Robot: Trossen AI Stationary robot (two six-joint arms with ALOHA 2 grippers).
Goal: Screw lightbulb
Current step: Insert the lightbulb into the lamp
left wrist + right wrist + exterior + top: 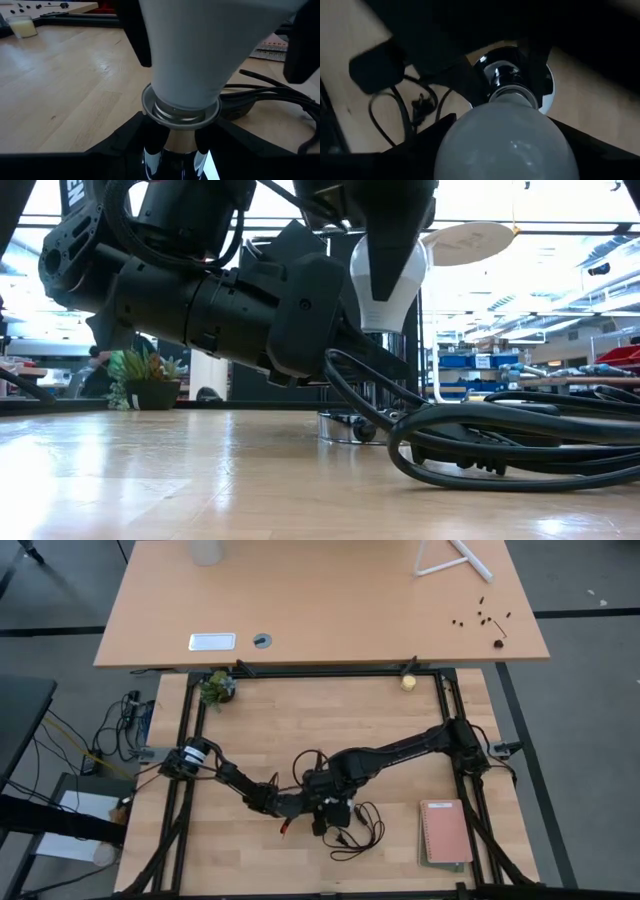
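Nearest us in the low view, the black cord (520, 442) loops across the wooden table (150, 480). Just behind it we see the lightbulb (388, 275) standing upright, its base down in the silver socket (181, 112). Our right gripper (507, 145) comes down from above, fingers clamped on the bulb's white glass. Our left gripper (175, 142) reaches in low, fingers closed on the socket's stem below the bulb. Farther back stands a small potted plant (148, 378), and a notebook (445, 832) lies near the table's right edge.
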